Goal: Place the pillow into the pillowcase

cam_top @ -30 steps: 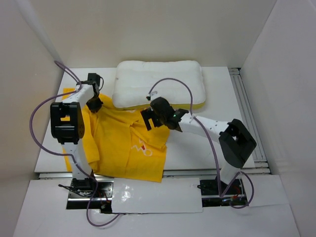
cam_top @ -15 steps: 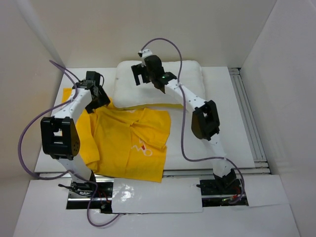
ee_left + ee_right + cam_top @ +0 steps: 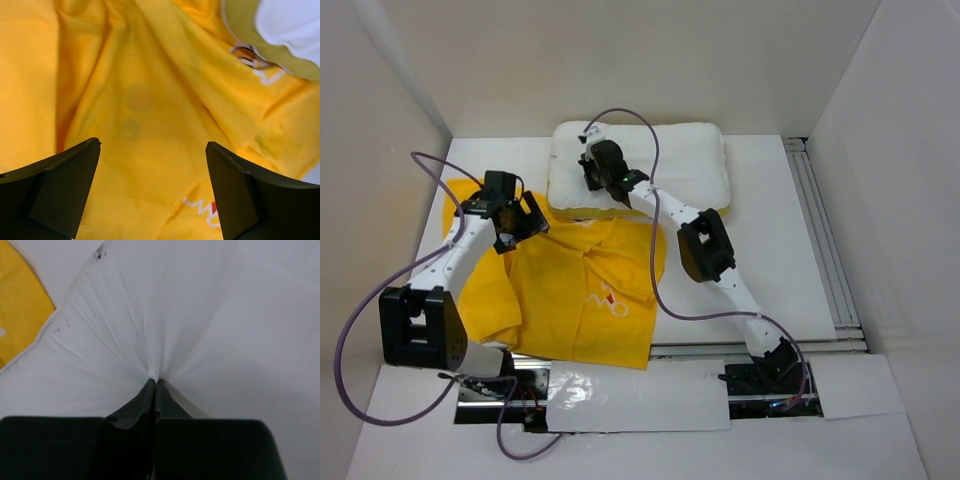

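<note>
Two hands, left hand point(image 3: 152, 147) spread wide over the crumpled yellow pillowcase point(image 3: 570, 290), right hand point(image 3: 155, 384) pinched tight on a fold of the white pillow point(image 3: 675, 160), white worktop point(image 3: 775, 260) beneath

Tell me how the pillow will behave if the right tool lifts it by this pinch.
Probably soft and floppy: the cover of the pillow gathers into radiating creases where the right tool pinches it, so it should sag. It looks puffy, so likely light for its size. The fabric-only pinch may slip.
</note>
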Controlling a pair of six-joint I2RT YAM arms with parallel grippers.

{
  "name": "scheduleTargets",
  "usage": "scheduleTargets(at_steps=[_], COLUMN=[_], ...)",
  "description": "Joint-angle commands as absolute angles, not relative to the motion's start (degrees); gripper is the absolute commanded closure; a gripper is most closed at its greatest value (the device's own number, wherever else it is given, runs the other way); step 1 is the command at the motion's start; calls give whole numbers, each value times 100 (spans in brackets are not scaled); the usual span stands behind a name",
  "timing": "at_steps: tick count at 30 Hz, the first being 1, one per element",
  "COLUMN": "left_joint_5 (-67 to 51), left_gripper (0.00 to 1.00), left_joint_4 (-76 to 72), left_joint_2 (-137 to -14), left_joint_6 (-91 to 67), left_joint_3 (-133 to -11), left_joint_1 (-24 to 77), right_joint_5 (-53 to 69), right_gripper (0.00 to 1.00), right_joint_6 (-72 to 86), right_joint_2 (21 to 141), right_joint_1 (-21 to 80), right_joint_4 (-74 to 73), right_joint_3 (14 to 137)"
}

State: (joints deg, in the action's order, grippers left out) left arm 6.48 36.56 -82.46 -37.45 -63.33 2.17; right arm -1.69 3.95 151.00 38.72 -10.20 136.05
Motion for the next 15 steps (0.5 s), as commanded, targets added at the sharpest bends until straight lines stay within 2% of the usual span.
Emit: scheduleTargets(at_steps=[1,7,11,12,13,15], left_joint_5=[176,237,545,545,423,299], left_gripper=[0,0,0,0,0,2], left_joint_4=[3174,2936,2883,2665,2524,2374], left_joint_2=[-7884,-7954,-8191,-8244,-8366,-8559], left_joint_6=[-3551,-3551,-3691,-3691,-3630,-3630], left_joint_3=[-6188,-6029,-6029,-5960,-5959,-5959], left_joint_1=[465,1168,1713,1775,1845,1907], right_joint_5=[-491,-791,-1098,-1307,-1370,-1057], right_gripper=[100,100,100,100,100,100], right_joint_6=[475,220,97,97,184,246], right_joint_2=[15118,13485,12307,11670,11306,10177], right_joint_1=[3789,3341,3155,3068,2954,2813], right_joint_4=[-1064,-729,-1150,-1221,-1143,-828], right_joint_3=[13315,12842,12368,12053,11136,10200])
